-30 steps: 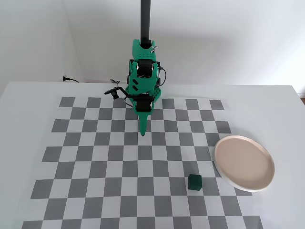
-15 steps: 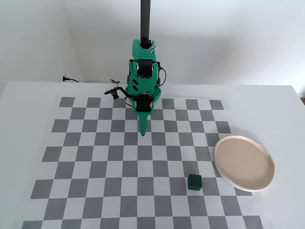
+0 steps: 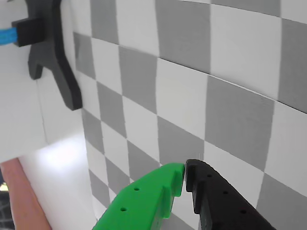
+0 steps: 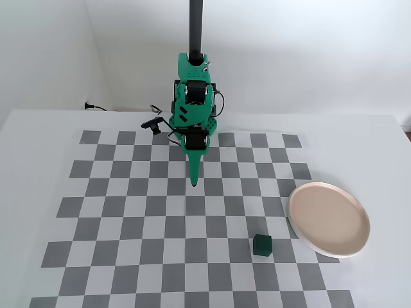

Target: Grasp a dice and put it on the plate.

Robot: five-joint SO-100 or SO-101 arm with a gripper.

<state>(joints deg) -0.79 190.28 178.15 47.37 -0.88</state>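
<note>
Count of things seen
One dice (image 4: 261, 244), one plate (image 4: 329, 219), one arm (image 4: 192, 109) with one claw (image 4: 194, 182) and one checkered mat (image 4: 128, 224) are counted.

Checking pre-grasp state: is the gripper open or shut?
Shut. In the wrist view the gripper has its green and black fingertips touching, nothing between them.

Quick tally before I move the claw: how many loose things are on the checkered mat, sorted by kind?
Dice: 1, the dark green cube sitting on the mat left of the plate.
Plates: 1, the beige-pink plate, with nothing on it.
Total: 2 things.
The claw hangs over the mat well away from both, holding nothing.
</note>
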